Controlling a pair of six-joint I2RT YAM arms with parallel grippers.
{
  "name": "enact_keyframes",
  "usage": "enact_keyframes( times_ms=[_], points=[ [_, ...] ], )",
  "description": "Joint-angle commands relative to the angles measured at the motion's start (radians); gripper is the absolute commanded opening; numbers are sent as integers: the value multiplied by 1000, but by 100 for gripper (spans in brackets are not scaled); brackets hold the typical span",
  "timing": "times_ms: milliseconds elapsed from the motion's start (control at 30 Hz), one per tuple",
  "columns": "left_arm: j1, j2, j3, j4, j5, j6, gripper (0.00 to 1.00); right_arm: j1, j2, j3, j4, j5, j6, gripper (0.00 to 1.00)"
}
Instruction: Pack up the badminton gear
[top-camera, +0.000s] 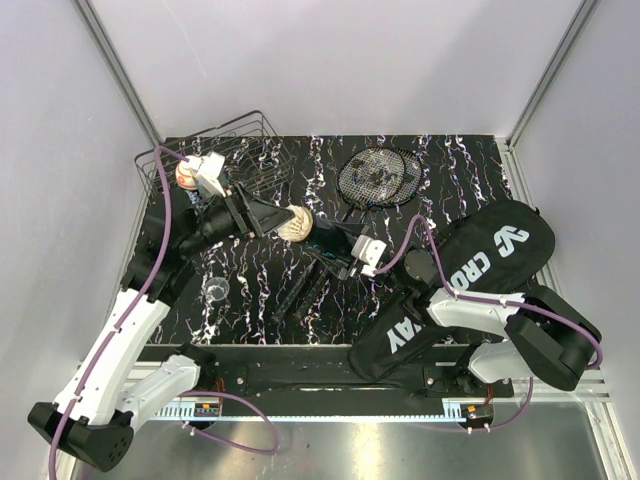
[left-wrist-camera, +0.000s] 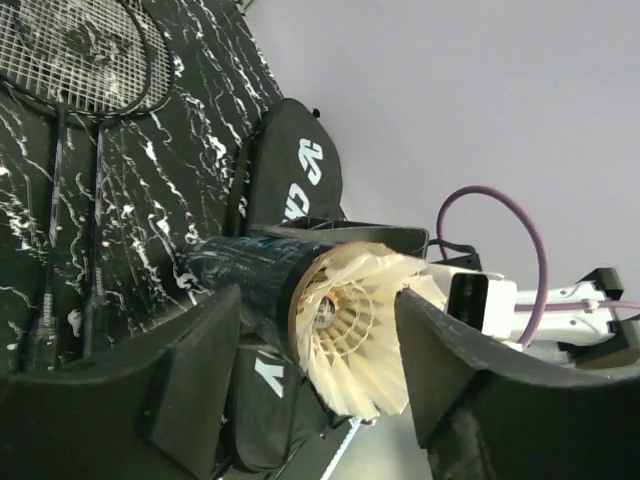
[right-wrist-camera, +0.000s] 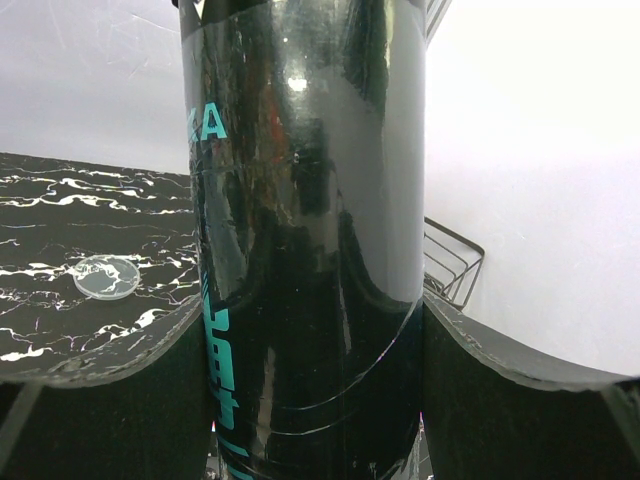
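Observation:
My right gripper (top-camera: 343, 252) (right-wrist-camera: 310, 320) is shut on the long black tube (top-camera: 325, 240) (right-wrist-camera: 300, 200) and holds it above the table's middle, mouth toward the left arm. A white feather shuttlecock (top-camera: 295, 222) (left-wrist-camera: 360, 330) sticks out of the tube's mouth (left-wrist-camera: 240, 270). My left gripper (top-camera: 278, 216) (left-wrist-camera: 318, 305) is open, with a finger on each side of the feathers and small gaps showing. Two black rackets (top-camera: 380, 177) (left-wrist-camera: 70, 60) lie at the back centre, handles toward the front. The black CROSSWAY bag (top-camera: 490, 250) (left-wrist-camera: 300, 170) lies at the right. No other shuttlecocks show.
A black wire basket (top-camera: 245, 135) stands at the back left, also seen in the right wrist view (right-wrist-camera: 455, 265). A small patterned bowl (top-camera: 188, 176) sits in it. A clear round lid (top-camera: 215, 290) (right-wrist-camera: 108, 277) lies on the marbled table at front left.

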Motion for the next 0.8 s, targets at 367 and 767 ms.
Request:
enact_keyframes(
  times_ms=[367,767],
  points=[
    [-32,100,152,-218,-40,214,74,4,6,15,72,6,32,42],
    [-195,262,125,-247,-149,240,81,4,4,12,74,19,29,41]
  ],
)
